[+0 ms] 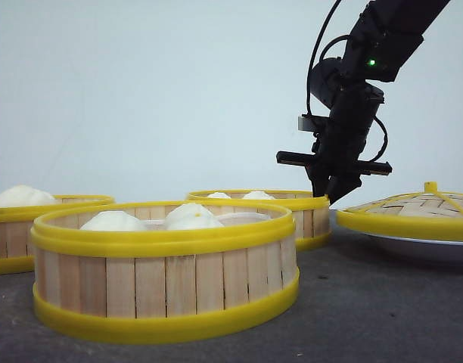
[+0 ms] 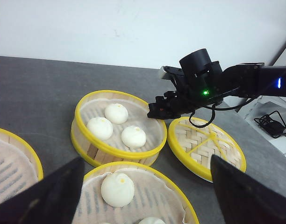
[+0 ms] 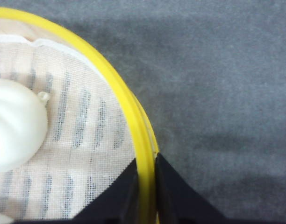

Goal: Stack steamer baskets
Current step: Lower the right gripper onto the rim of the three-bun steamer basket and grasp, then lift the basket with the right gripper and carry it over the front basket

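Observation:
Three steamer baskets with buns stand on the grey table: one near the front (image 1: 167,265), one at the left (image 1: 35,227), one further back (image 1: 292,215). My right gripper (image 1: 331,190) comes down on the back basket's right rim and is shut on the yellow top ring (image 3: 124,102), one finger (image 3: 119,196) inside and one outside. In the left wrist view the back basket (image 2: 117,126) holds three buns, with the right gripper (image 2: 154,109) at its rim. My left gripper (image 2: 145,200) hangs open above the near basket (image 2: 147,170), holding nothing. The left basket (image 2: 21,149) shows at the frame's edge.
A domed woven lid (image 1: 413,212) with a yellow rim lies on a white plate (image 1: 428,248) at the right, close to the back basket; the lid (image 2: 206,147) also shows in the left wrist view. A black cable (image 2: 271,126) lies beyond the table's right edge.

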